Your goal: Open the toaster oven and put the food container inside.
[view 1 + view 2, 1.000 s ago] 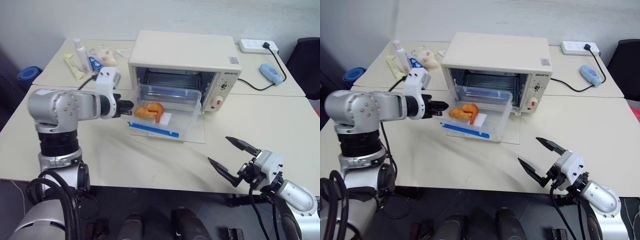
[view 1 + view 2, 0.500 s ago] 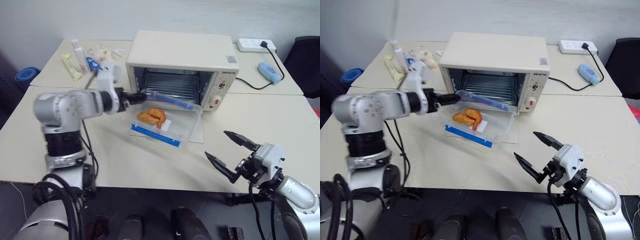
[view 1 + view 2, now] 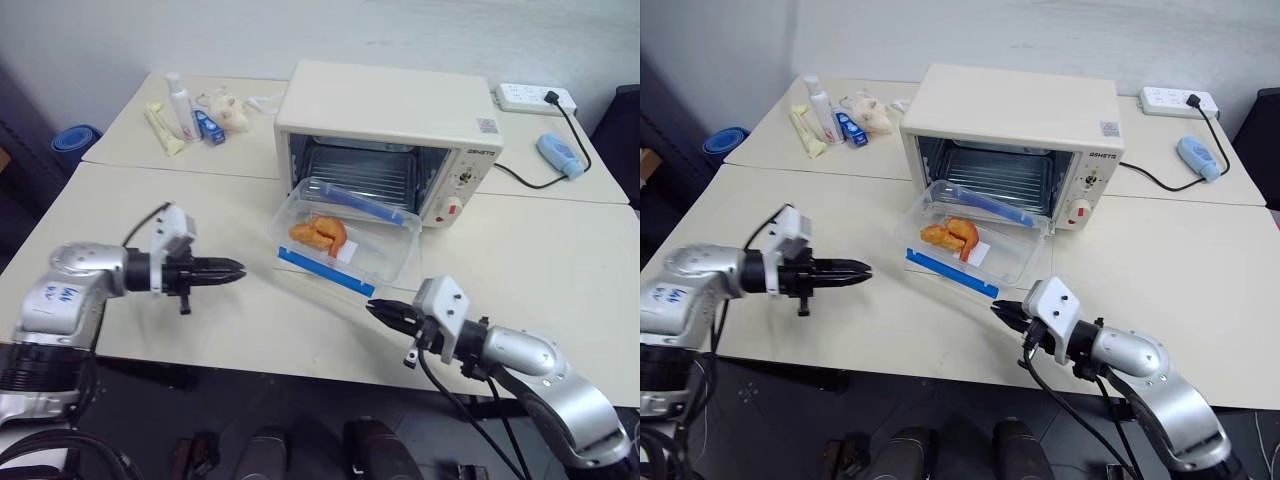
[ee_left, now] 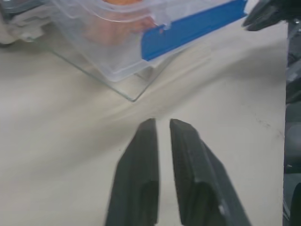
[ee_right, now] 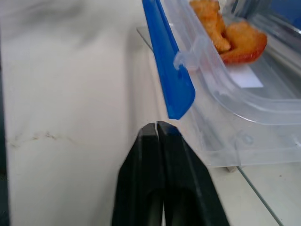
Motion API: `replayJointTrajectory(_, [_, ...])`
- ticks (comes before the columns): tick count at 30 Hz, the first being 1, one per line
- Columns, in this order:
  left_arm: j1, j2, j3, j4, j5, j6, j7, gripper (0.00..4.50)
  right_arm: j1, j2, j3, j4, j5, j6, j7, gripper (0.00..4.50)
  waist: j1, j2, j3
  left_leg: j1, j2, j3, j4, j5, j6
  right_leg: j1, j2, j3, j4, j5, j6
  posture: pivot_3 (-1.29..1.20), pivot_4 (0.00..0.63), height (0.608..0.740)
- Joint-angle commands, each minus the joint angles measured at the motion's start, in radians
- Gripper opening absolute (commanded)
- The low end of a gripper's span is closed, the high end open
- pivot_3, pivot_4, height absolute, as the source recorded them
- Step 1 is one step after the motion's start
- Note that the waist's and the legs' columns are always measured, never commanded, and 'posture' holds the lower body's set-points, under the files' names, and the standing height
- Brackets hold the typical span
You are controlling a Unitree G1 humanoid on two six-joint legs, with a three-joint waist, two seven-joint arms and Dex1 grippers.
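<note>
The oven sits at the back of the pale table, door dropped flat and open, rack bare inside. On that glass door lies the container, tilted, its far end up at the oven's mouth, orange food in its left half, a blue strip along the near edge. It's on the door, not inside the cavity.

Left gripper hovers above the table well to the left of the container, pointing across at it, fingers all but closed with only a thin slit between them, gripping nothing. Right gripper comes in from the near right, fingers pressed fully together, empty too, its tip just short of the blue strip's end at the container's near corner; whether it touches, I can't tell.

Two tables pushed together here. Back left corner: a white bottle and small packets. Back right: a power strip and a blue device. Plain wall behind.
</note>
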Motion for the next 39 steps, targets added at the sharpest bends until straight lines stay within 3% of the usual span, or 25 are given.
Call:
replayJointTrajectory(1, [-0.03,-0.088,-0.02,0.003,0.062,-0.075,0.116,0.04,-0.081,0.05,0.017,0.067,-0.046,0.007,-0.041,0.0,-0.002,0.0,0.0,0.0,0.0,0.0,0.0,0.0,0.0,-0.001,0.0,0.0,0.0,0.0,0.0,0.0,0.15,0.74])
replayJointTrajectory(6, [-0.114,-0.226,0.01,0.095,0.101,-0.08,0.301,0.04,-0.197,0.113,0.002,0.218,-0.131,-0.044,-0.1,0.0,-0.005,0.0,0.0,-0.001,0.0,0.001,0.002,0.0,0.0,-0.002,0.001,0.0,0.004,0.0,0.0,0.0,0.15,0.74])
replayJointTrajectory(10, [-0.182,-0.27,0.002,0.182,0.141,-0.154,0.34,0.04,-0.287,0.142,-0.012,0.35,-0.174,-0.117,-0.104,0.0,-0.015,0.0,0.0,0.0,0.0,0.002,0.002,0.0,0.0,-0.003,0.003,0.001,0.006,0.0,0.0,0.0,0.15,0.74])
replayJointTrajectory(21, [-0.429,-0.479,0.107,0.539,0.161,-0.297,0.63,0.04,-0.581,0.247,-0.048,0.81,-0.262,-0.362,-0.144,0.0,-0.032,0.0,0.0,-0.001,0.0,0.003,0.003,0.001,0.0,-0.005,0.003,-0.001,0.008,0.0,0.001,0.0,0.15,0.74])
replayJointTrajectory(25, [-0.433,-0.502,0.101,0.554,0.153,-0.311,0.601,0.04,-0.626,0.277,-0.064,0.88,-0.273,-0.384,-0.16,0.0,-0.035,0.0,0.0,-0.001,0.001,0.005,0.002,0.003,-0.005,-0.006,0.002,0.0,0.008,0.0,0.001,0.0,0.15,0.74])
replayJointTrajectory(29, [-0.37,-0.469,0.088,0.453,0.135,-0.245,0.533,0.04,-0.598,0.257,-0.077,0.829,-0.261,-0.351,-0.13,0.0,-0.037,0.0,0.0,-0.001,0.0,0.005,0.002,0.003,-0.005,-0.006,0.002,0.001,0.009,0.0,0.001,0.0,0.15,0.74])
replayJointTrajectory(34, [-0.135,-0.206,0.139,0.134,-0.01,-0.042,0.243,0.04,-0.349,0.074,-0.161,0.388,-0.022,-0.135,0.11,0.0,-0.046,0.0,0.0,-0.002,0.003,0.004,-0.002,0.002,-0.007,-0.007,0.004,0.001,0.01,0.0,0.0,0.0,0.15,0.74])
replayJointTrajectory(39, [0.009,0.001,0.193,0.085,-0.065,-0.152,-0.05,1.24,-0.202,-0.061,-0.246,0.435,-0.019,-0.204,0.22,0.0,-0.037,0.0,0.0,-0.001,0.001,0.004,0.0,-0.001,-0.001,-0.003,0.001,0.0,0.001,0.0,0.0,0.0,0.15,0.74])
